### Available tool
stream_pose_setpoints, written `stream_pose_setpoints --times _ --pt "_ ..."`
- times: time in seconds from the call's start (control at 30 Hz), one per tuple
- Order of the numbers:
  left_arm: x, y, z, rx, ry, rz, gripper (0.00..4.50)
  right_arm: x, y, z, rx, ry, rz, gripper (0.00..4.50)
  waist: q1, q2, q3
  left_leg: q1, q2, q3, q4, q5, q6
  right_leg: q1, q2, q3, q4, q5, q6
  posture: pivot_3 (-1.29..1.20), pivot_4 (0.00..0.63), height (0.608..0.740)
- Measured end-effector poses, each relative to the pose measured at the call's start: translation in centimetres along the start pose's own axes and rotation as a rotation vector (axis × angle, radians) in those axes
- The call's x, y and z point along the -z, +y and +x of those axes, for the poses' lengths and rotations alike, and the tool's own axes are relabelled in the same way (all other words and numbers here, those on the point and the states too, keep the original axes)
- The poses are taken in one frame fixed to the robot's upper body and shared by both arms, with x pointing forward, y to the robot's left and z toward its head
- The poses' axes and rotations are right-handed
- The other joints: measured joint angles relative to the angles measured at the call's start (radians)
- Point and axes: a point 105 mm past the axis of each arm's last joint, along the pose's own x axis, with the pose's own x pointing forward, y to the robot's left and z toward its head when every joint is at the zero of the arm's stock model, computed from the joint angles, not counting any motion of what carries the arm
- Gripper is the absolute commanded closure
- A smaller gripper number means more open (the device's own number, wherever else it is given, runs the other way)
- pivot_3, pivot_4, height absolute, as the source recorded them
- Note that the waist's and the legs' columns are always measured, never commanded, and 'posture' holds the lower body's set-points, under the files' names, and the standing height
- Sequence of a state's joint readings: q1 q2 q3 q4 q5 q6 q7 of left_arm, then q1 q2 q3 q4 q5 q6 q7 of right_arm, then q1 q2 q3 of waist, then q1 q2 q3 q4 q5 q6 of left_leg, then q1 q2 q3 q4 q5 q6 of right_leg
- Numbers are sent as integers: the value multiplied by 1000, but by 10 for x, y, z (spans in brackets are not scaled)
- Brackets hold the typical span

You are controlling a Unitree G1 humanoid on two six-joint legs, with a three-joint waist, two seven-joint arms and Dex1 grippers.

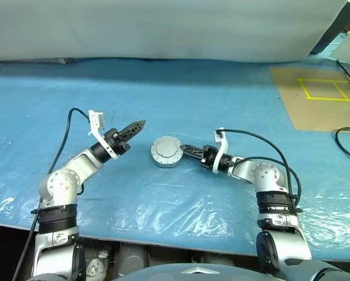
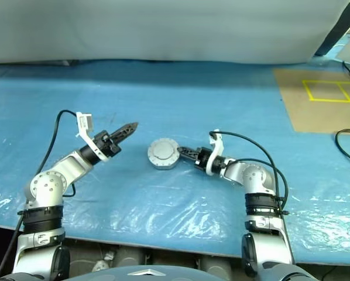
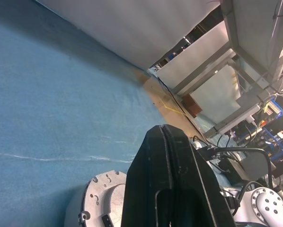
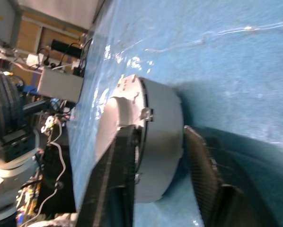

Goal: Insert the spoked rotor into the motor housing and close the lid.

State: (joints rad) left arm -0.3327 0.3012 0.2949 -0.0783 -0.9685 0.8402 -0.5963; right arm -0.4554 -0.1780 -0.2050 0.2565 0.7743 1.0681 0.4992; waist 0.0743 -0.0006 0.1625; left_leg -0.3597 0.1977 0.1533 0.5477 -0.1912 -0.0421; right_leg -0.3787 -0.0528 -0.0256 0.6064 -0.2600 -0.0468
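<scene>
Two end effectors over a blue plastic-covered surface [image 1: 181, 93], one round silver unit between them.

Left end effector [image 1: 141, 124]: raised off the surface, black fingers pressed together to a point, nothing between them. Tip aims past the far side of the silver unit, which sits just past and below that tip, apart from it. In the left wrist view the closed fingers [image 3: 172, 184] rise in front of the unit's flat lid face.

Motor housing [image 1: 166, 151]: lies flat on the surface with its silver lid on top; screw holes and small tabs visible round the rim. No copper windings showing; spoked rotor not visible, so cannot tell where it is.

Right end effector [image 1: 184, 149]: low, near level, pointing at the housing's side from the right. Jaws partly spread and straddling the housing's edge; in the right wrist view one finger [image 4: 115, 179] lies over the lid face, the other below the body against the blue sheet. Cannot tell whether the pads press the metal or stand just clear.

Far right of that end effector: a brown board [image 1: 321, 99] with yellow tape lines, and a black cable [image 1: 347, 143].
</scene>
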Motion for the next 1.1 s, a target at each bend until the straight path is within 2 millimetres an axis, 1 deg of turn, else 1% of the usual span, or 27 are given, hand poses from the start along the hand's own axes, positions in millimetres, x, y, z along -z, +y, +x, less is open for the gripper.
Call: stream_pose_setpoints --times 0.07,0.13,0.27,0.43,0.47,0.57,0.6,0.67,0.73,0.83,0.9,0.97,1.1 --pt "0 -1 0 0 1 3 4500 0 2 -1 -27 5 31 1312 0 0 0 0 0 0 1 0 0 0 0 0 0 0 0 0 150 740" --pt "0 -2 1 1 3 0 4500 -1 4 -1 -52 8 63 1312 0 0 0 0 0 0 1 0 0 0 0 0 0 0 0 0 150 740" --pt "0 -2 1 -3 5 -3 4500 -2 2 -3 -60 15 106 1312 0 0 0 0 0 0 0 0 0 0 0 0 0 0 0 0 150 740" --pt "2 -3 2 1 17 1 4500 -3 1 -8 -58 34 108 1312 3 0 0 -1 -2 0 -1 0 0 0 0 0 0 0 1 0 150 740" --pt "6 -4 3 9 40 13 4500 -2 1 -10 -59 41 107 1312 5 0 0 -1 -2 -1 -1 0 0 0 0 0 0 0 1 0 150 740" --pt "28 -6 -1 37 196 110 4500 1 1 -15 -60 61 102 1312 6 0 0 -1 -1 -1 -1 0 0 0 0 0 0 0 2 0 150 740" --pt "37 -3 -4 40 260 156 4500 1 1 -15 -59 65 100 1312 6 0 0 0 -1 -1 -2 0 0 0 0 0 0 0 2 0 150 740" --pt "46 7 -8 29 328 206 4500 1 1 -15 -58 66 99 1312 6 0 0 0 -1 -1 -2 0 0 0 0 0 0 -1 2 0 150 740" --pt "50 19 -12 6 366 238 4500 2 1 -15 -55 65 95 1312 5 0 0 0 -1 -1 -1 0 0 0 0 0 0 0 2 0 150 740" --pt "49 32 -12 -6 401 305 4500 2 0 -16 -49 63 86 1312 6 0 0 0 -1 -1 -1 0 0 1 0 0 1 0 2 0 150 740" --pt "49 36 -9 4 410 333 4500 3 1 -15 -49 61 83 1312 5 0 0 0 -1 -1 -1 0 0 1 0 0 1 0 2 0 150 740" --pt "54 37 -4 21 415 344 4500 3 1 -16 -47 59 79 1312 5 0 0 1 -2 -1 -1 0 0 1 -1 0 1 0 2 0 150 740" --pt "62 33 5 68 397 336 4500 4 2 -16 -45 54 70 1312 5 0 0 1 -1 -1 -1 0 0 1 -1 0 1 -1 2 0 150 740"
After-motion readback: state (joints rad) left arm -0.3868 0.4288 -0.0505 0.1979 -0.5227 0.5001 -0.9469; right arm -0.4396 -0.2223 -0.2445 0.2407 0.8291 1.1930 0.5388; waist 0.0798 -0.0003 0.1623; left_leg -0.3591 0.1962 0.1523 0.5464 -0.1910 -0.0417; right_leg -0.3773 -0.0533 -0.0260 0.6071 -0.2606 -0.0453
